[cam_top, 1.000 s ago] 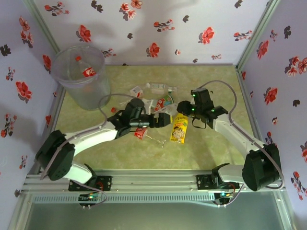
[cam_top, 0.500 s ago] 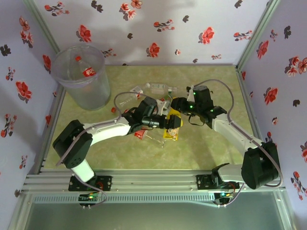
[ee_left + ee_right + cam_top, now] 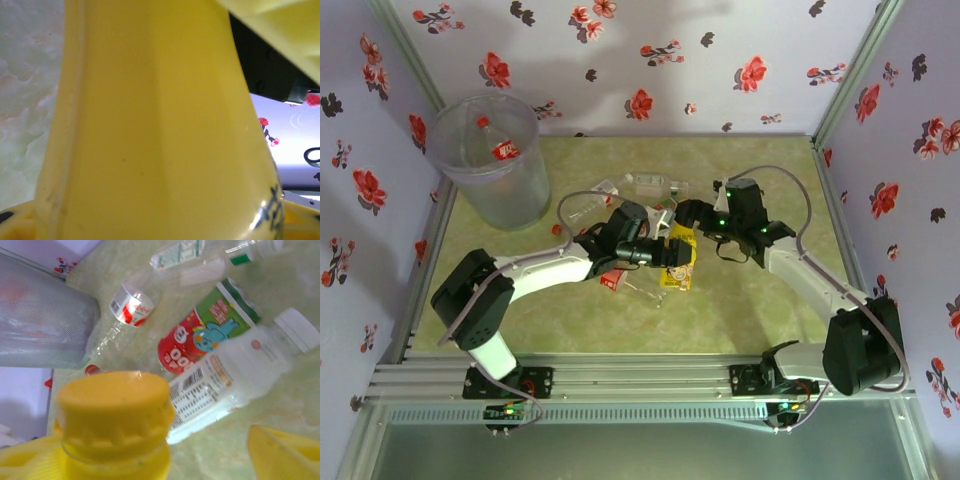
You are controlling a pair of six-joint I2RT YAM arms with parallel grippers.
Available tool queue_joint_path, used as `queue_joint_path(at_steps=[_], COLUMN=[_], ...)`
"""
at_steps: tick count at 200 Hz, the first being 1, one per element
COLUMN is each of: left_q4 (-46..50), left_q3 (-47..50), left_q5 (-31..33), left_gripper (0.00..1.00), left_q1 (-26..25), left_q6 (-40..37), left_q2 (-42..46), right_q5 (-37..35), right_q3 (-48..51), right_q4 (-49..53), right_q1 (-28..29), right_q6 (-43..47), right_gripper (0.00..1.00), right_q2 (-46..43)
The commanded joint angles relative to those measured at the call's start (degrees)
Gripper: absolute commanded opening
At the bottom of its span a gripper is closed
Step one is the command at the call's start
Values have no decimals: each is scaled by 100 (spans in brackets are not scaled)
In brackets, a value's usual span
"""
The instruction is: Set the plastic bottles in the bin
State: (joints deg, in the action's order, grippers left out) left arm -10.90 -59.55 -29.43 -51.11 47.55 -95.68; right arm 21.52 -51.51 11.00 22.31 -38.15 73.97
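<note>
Crowding mid-table with the left gripper [image 3: 667, 255], clamped on the opaque yellow plastic bottle [image 3: 680, 276]. Facing it with the right gripper [image 3: 686, 222], fingers spread wide, yellow cap [image 3: 114, 407] between them. Just beyond, a huddle of mixed bottles and a red-green can [image 3: 642, 186]. Filling the far left corner, the round translucent grey bin [image 3: 512, 203], one red-labelled bottle [image 3: 504, 150] inside. Bare green tabletop [image 3: 750, 310] toward the near rail and right wall.
</note>
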Motion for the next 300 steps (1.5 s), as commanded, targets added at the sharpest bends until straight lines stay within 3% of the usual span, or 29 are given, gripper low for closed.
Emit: queue_joint_path(at_steps=[1,19,81,103,128,168,205,244,300], left_q4=[176,389,1402,2376,4042,5141,5185,4697,4465], left_q3=[-207,-292,-1024,-1685,-3058,-4743,-5447,-5542,-5471], left_q5=[149,265,303,412,1055,1179,1564,2210,2887], left_gripper=[43,35,0,0,0,0,0,0,0], left_q1=[11,52,410,693,941,1932,3085,4240,5305], left_q6=[-196,-331,-902,-1518,-2591,-3247,-3395,-3297,-3391], left_q2=[54,123,162,232,208,103,111,157,-145], right_q5=[-42,-88,72,7,-84,-188,-189,-354,-331], right_q3=[-166,-193,-14,-44,48,288,369,470,693], right_q4=[506,771,972,1292,1487,1516,1606,1721,1502], right_q1=[-54,-206,-937,-1117,-1151,-1149,-1144,-1141,-1135], right_q6=[286,394,313,474,579,589,691,747,625], right_gripper=[94,99,99,99,99,97,97,95,94], right_q2=[-417,-648,-1675,-1812,-1803,-1826,-1843,-1806,-1715])
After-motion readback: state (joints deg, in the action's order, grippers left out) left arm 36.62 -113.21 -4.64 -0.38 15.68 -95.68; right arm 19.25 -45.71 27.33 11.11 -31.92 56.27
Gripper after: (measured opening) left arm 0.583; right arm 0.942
